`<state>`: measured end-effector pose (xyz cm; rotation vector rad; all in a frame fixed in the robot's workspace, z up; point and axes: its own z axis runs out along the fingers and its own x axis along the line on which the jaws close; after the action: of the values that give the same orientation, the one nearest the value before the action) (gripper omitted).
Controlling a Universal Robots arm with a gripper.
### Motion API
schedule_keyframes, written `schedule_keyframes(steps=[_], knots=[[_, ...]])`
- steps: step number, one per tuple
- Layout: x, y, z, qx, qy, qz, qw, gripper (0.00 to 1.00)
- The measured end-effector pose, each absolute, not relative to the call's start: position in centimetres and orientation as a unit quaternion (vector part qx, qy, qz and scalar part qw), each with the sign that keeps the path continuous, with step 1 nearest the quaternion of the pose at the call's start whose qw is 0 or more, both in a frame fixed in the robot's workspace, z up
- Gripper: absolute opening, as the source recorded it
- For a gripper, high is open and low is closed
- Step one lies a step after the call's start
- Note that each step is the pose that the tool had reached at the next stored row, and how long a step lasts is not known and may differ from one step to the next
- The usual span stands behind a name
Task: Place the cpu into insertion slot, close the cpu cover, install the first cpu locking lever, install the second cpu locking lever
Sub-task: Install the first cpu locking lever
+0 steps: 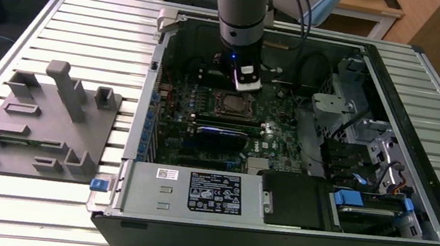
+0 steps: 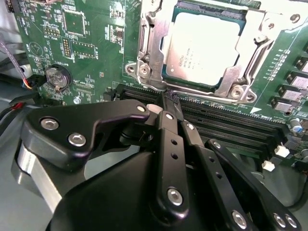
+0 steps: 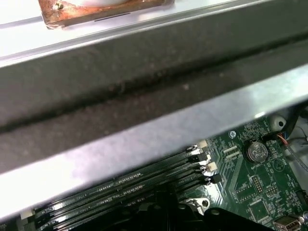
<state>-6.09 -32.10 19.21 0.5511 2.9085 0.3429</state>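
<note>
Gripper (image 2: 171,99) hangs just beside the cpu cover (image 2: 150,43), fingers pinched together; the cpu (image 2: 204,45) sits seated, frame flat over its edges.

The place was a robotics lab or test workshop. A robot arm (image 1: 242,12) hung over a desktop computer case (image 1: 273,236) that lay on its side with the side panel off and its green circuit board (image 1: 179,102) bare. The case sat on a slatted metal workbench (image 1: 89,25), beside a grey moulded holder (image 1: 42,139) with pegs and pockets. Plain wooden desks (image 1: 369,6) stood behind the bench.
</note>
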Motion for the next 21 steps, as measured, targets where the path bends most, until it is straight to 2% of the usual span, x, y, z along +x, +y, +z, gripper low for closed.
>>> schedule_keyframes(steps=[21], knots=[[-6.09,-32.19,19.78,0.185,0.972,0.120,0.081,0.11]])
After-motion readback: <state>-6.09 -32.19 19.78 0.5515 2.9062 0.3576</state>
